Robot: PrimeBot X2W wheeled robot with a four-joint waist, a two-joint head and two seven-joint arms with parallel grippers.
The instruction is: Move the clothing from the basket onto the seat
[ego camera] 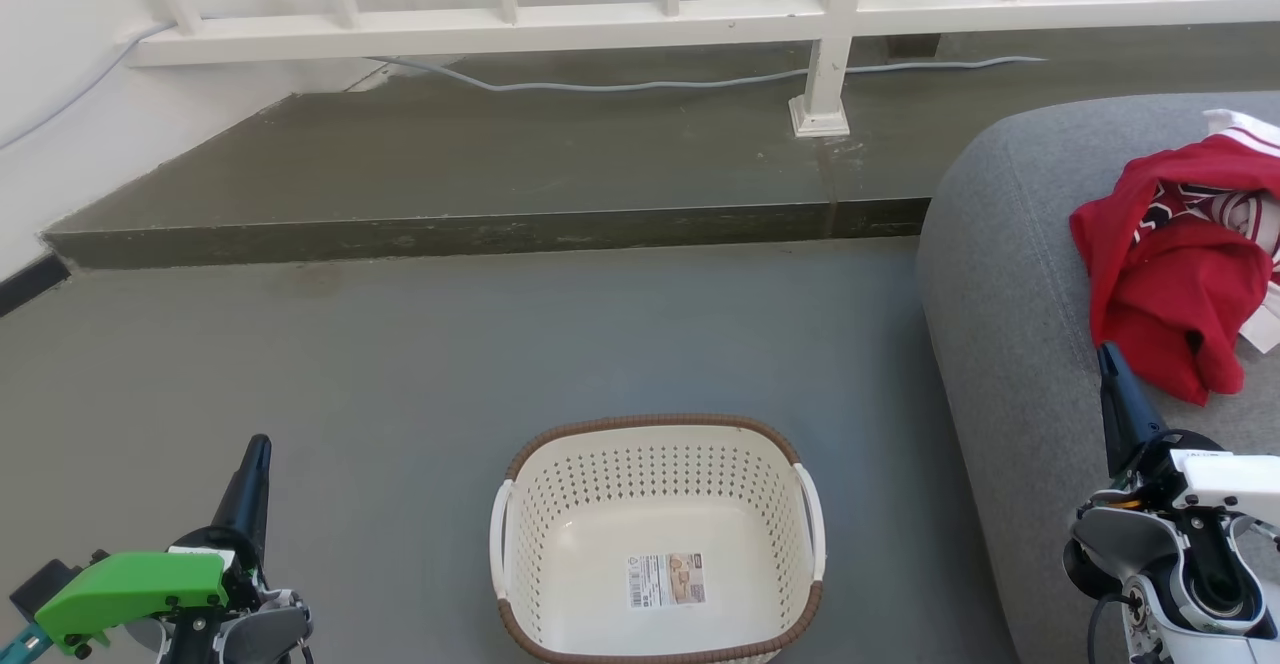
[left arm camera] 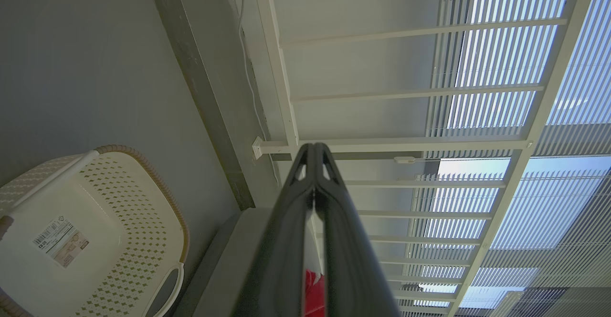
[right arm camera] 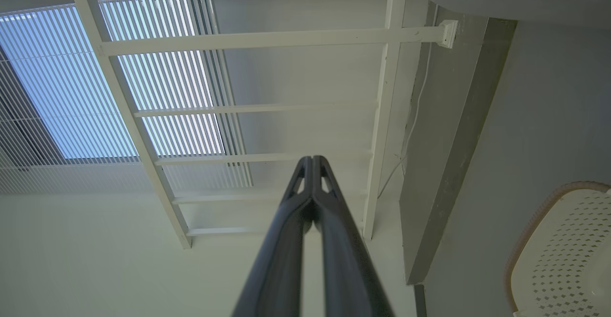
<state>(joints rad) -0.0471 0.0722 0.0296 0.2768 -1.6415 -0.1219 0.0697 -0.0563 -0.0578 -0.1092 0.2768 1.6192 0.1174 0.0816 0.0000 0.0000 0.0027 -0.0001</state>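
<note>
Both tools are pinched shut and empty. The left tool [ego camera: 256,452] sits low beside the bare basket [ego camera: 650,422]. The right tool [ego camera: 1108,364] is tipped just beside the red clothing [ego camera: 1170,274] heaped on the seat [ego camera: 1000,294]. A careless swing of that arm might snag the heap and drag it off. The head view shows most of the heap, while the left wrist view catches a red sliver.

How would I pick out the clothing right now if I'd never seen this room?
Start at the right of the head view, where the big grey seat rises from the floor. On top of it, near the picture's right edge, lies the clothing in a crumpled heap. It is bright red with white stripes, unlike the plain grey cushion and the empty cream basket on the floor.
</note>
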